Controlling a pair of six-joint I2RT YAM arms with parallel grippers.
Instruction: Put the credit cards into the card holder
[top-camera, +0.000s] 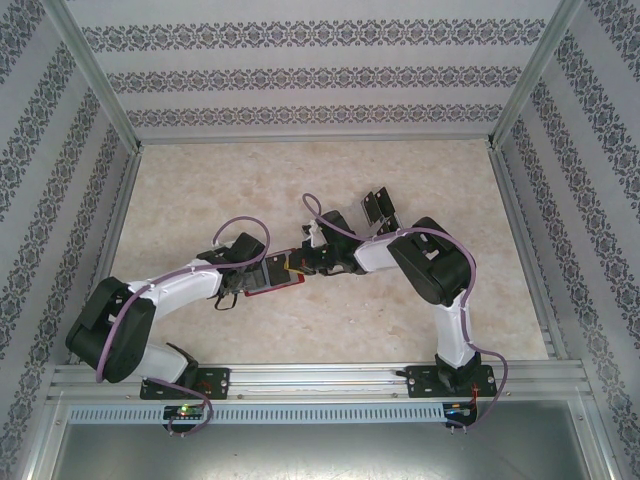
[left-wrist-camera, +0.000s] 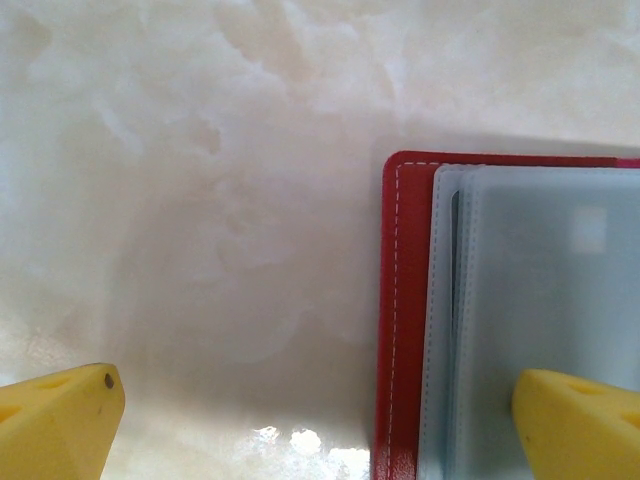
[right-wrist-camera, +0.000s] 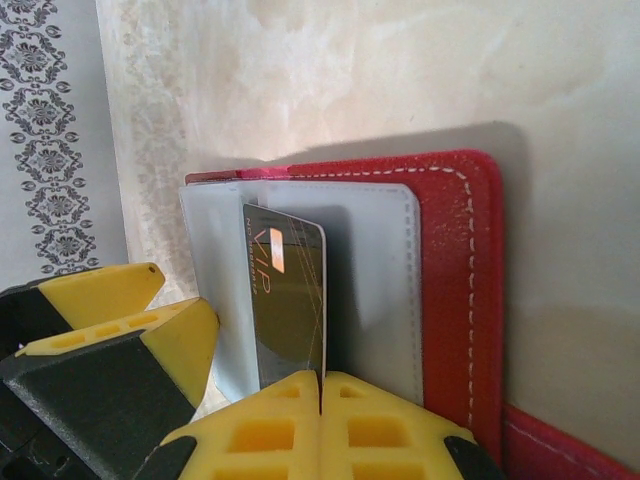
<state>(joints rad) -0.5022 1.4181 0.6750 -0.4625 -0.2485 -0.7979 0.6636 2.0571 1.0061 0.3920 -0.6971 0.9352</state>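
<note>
Now right tool (right-wrist-camera: 322, 378) pinches a card (right-wrist-camera: 290, 290) at the wallet (right-wrist-camera: 450, 260); left tool (left-wrist-camera: 320, 410) gapes above.

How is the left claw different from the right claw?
The left claw is wide open and holds nothing; the right claw is shut, pinching a dark credit card. The left claw's fingers stand far apart, one over the bare table, one over the card holder's clear sleeves; the right claw's fingers press together. Both have yellow fingers and are at the open red card holder.
</note>
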